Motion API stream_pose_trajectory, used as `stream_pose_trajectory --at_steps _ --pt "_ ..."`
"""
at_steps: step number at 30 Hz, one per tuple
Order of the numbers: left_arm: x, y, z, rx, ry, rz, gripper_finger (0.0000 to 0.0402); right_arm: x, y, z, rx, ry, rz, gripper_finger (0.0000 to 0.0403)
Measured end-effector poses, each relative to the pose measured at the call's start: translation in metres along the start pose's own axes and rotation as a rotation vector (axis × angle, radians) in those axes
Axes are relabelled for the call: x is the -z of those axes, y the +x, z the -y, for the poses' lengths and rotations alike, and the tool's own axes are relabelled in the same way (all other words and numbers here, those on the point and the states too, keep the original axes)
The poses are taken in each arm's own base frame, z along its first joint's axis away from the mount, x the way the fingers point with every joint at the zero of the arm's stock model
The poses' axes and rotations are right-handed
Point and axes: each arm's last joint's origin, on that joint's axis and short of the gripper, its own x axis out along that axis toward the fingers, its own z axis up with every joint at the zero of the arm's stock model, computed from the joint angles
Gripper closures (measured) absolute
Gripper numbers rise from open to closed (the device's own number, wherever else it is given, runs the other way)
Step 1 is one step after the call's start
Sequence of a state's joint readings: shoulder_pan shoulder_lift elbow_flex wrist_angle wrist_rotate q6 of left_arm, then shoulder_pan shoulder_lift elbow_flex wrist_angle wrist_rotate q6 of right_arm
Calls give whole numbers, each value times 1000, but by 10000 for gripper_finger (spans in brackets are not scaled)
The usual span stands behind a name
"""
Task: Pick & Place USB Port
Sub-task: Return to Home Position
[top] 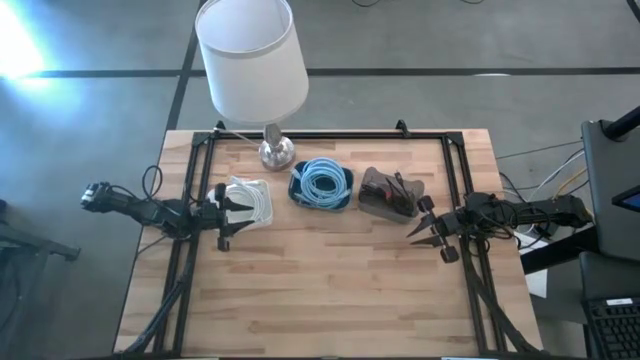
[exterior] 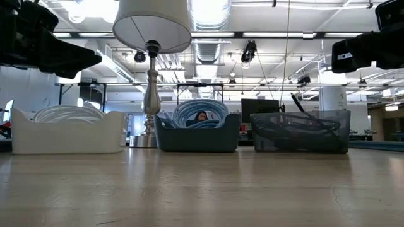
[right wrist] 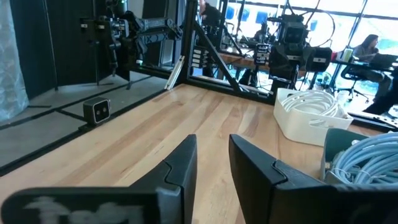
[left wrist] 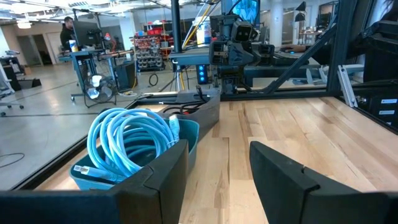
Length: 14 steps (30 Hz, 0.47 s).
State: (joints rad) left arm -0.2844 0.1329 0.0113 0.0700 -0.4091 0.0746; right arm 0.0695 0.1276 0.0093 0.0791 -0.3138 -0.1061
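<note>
Three bins stand in a row on the table's far half. A white bin [top: 250, 200] holds a coiled white cable, a blue bin [top: 321, 186] a coiled light-blue cable [left wrist: 127, 140], and a dark see-through bin [top: 389, 193] black cables. My left gripper [top: 230, 215] is open and raised at the white bin's left side, facing the blue bin [left wrist: 186, 134]. My right gripper [top: 426, 230] is open and raised just right of the dark bin, facing left across the table. In the low view both arms hang above the table top.
A table lamp [top: 250, 60] with a white shade stands on its metal base [top: 276, 152] at the far edge, behind the white and blue bins. A black frame [top: 330, 134] borders the table. The near half of the wooden table [top: 330, 300] is bare.
</note>
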Motion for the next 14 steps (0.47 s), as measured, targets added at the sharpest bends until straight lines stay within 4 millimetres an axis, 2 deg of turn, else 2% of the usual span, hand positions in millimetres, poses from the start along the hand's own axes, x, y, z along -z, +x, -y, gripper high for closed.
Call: stream_pose_trajectory --at_steps 14 --pt "0 0 0 0 0 0 225 0 0 0 0 -1 0 333"
